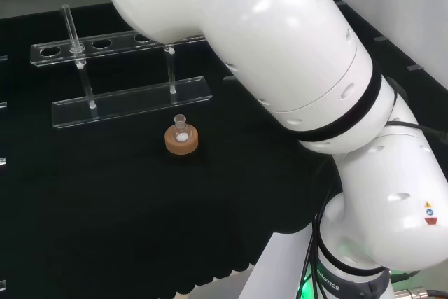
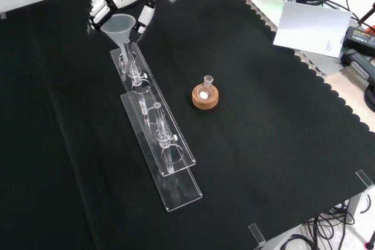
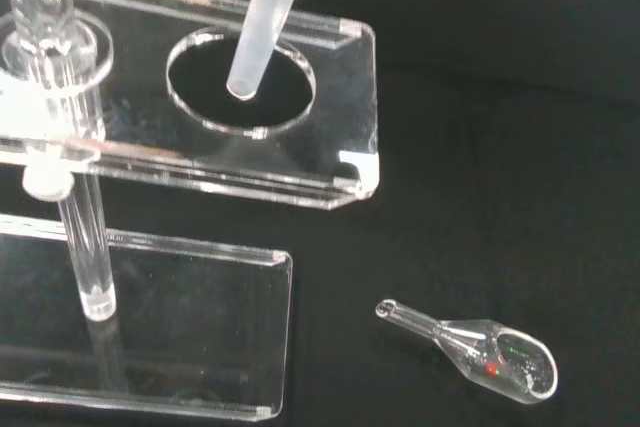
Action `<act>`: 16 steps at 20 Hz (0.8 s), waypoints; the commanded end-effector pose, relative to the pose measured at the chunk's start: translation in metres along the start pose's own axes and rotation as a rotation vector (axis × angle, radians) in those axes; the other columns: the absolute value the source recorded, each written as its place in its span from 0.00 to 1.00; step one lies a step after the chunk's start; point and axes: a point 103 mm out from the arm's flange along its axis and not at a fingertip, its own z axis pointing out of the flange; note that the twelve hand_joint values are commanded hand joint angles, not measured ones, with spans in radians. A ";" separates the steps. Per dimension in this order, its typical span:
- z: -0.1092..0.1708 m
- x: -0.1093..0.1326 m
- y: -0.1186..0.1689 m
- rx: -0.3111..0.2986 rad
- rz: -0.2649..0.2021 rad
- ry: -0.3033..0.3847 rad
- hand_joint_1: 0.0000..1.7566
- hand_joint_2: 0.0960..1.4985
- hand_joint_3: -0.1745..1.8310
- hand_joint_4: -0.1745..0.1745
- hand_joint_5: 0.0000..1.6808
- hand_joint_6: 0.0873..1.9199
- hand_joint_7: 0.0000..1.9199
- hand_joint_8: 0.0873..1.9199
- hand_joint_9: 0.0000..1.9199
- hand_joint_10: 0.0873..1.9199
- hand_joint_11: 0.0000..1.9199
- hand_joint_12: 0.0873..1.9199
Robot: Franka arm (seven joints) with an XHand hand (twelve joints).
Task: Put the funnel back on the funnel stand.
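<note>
Clear funnel poised over the rack's end hole

Black cloth covers the surface [image 2: 281,144]. On it stands the clear funnel stand [image 2: 153,126]. Above its far end in the front view, the robot hand [image 2: 111,1] pinches the funnel [image 2: 120,27], upright, spout tip directly over the end hole [image 3: 240,82], not yet seated.

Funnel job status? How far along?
Done: the hand has carried the funnel to the stand's end hole. In hand: the wrist view shows the funnel's stem tip poised over that hole, not yet clearly through it. Left: lower the funnel until it seats, release, withdraw.
</note>
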 end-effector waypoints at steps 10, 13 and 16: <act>0.021 0.009 0.004 0.103 -0.034 0.058 0.43 0.65 0.00 0.32 0.19 0.08 0.06 0.34 0.26 0.30 0.24 0.67; 0.021 0.011 0.000 0.123 -0.040 0.073 0.39 0.61 0.00 0.31 0.16 0.01 0.01 0.31 0.18 0.33 0.20 0.70; 0.019 0.014 -0.007 0.124 -0.050 0.080 0.34 0.57 0.00 0.31 0.15 0.00 0.00 0.25 0.13 0.36 0.17 0.73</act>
